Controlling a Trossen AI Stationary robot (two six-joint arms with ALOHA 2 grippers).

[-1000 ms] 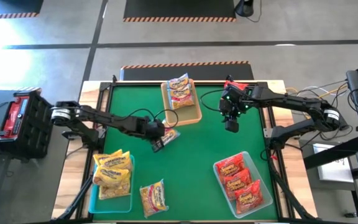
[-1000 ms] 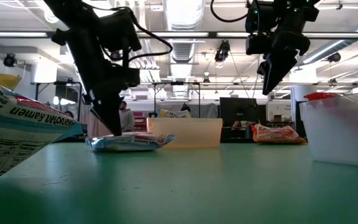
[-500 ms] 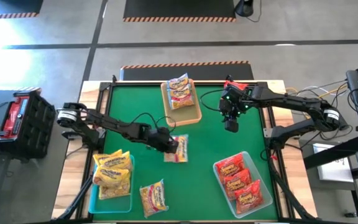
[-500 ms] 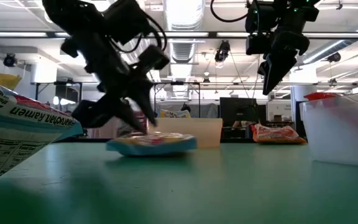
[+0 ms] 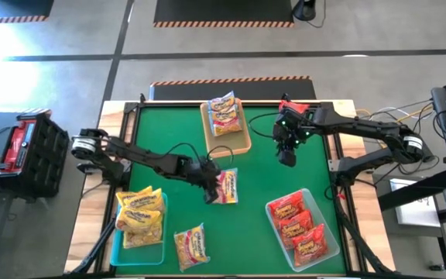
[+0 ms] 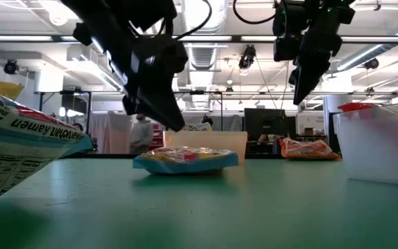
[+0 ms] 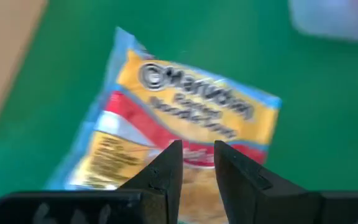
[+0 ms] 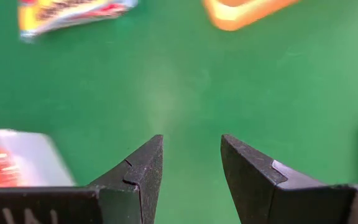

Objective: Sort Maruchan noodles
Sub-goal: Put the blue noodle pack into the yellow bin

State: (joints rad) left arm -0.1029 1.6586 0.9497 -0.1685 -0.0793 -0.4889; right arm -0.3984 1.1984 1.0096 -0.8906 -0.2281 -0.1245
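Observation:
One Maruchan packet [image 5: 227,187], yellow and red print with pale blue edges, lies flat on the green mat near the table's middle, also in the low view [image 6: 185,159] and the left wrist view [image 7: 185,118]. My left gripper [image 5: 210,189] hovers just above its left end [image 6: 175,127], fingers a narrow gap apart [image 7: 197,152], touching nothing. My right gripper [image 5: 286,159] hangs open high over the mat's far right [image 6: 299,97] [image 8: 191,149]. Another loose packet [image 5: 192,246] lies at the near edge.
A tan tray [image 5: 241,142] at the far middle holds yellow and red packets with pale blue edges. A teal tray [image 5: 138,252] at the near left holds yellow ones, and a tray [image 5: 327,232] at the near right holds red ones. Bare green mat [image 5: 262,174] lies between the arms.
My left gripper moved toward the table's right and near side, sliding the packet along the mat from beside the tan tray to the middle and turning it about. It then rose off the packet, which stays flat. The right arm kept still.

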